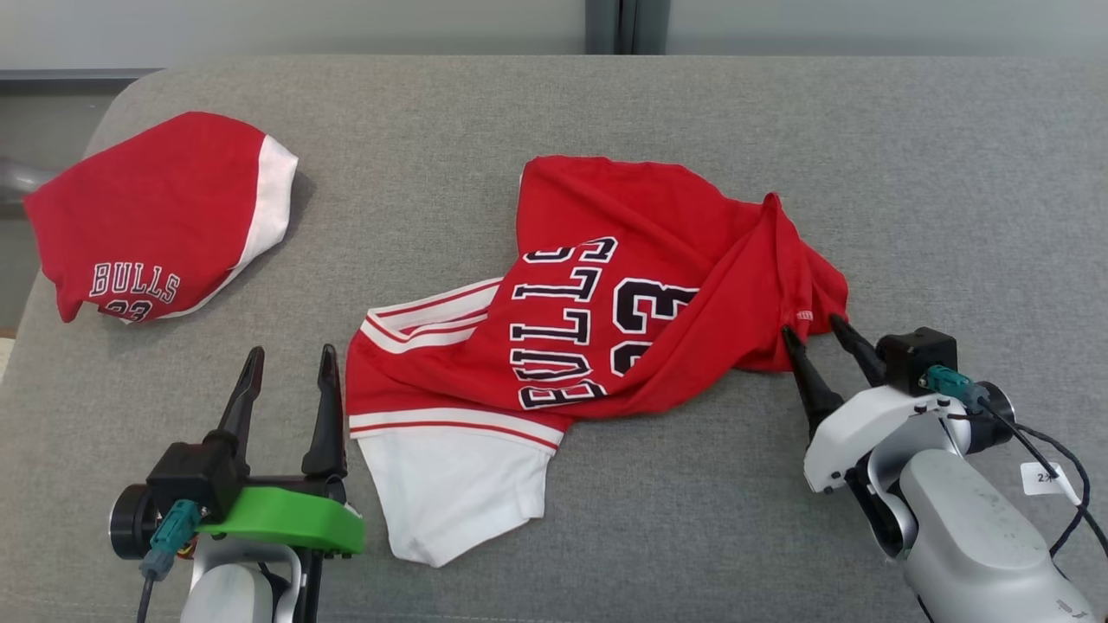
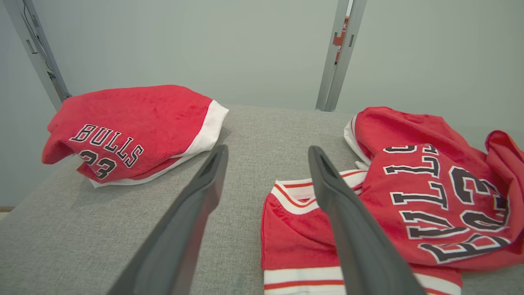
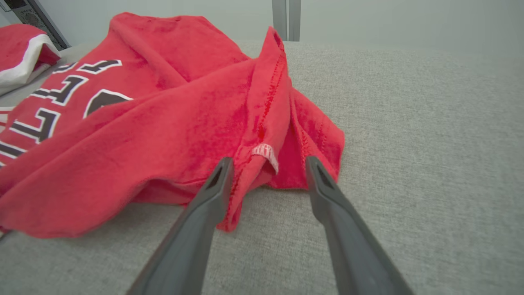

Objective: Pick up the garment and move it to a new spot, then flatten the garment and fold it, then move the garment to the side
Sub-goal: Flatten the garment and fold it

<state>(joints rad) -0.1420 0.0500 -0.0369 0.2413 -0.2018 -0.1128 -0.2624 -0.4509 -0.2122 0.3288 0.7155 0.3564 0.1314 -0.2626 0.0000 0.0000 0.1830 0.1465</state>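
Note:
A crumpled red garment [image 1: 606,329] with "BULLS 23" lettering and white trim lies in the middle of the grey table; it also appears as the garment [image 2: 430,196] and garment [image 3: 155,123] in the wrist views. My right gripper [image 1: 814,330] is open at the garment's right corner, its fingertips either side of a folded hem with a small white tag [image 3: 266,153]. My left gripper [image 1: 290,363] stands open just left of the garment's white-trimmed end, with nothing between its fingers.
A second red Bulls garment [image 1: 160,221] lies folded at the table's far left, near the edge. The grey fabric table [image 1: 952,190] stretches bare to the right and back. A pale wall and a metal post [image 2: 339,53] stand behind.

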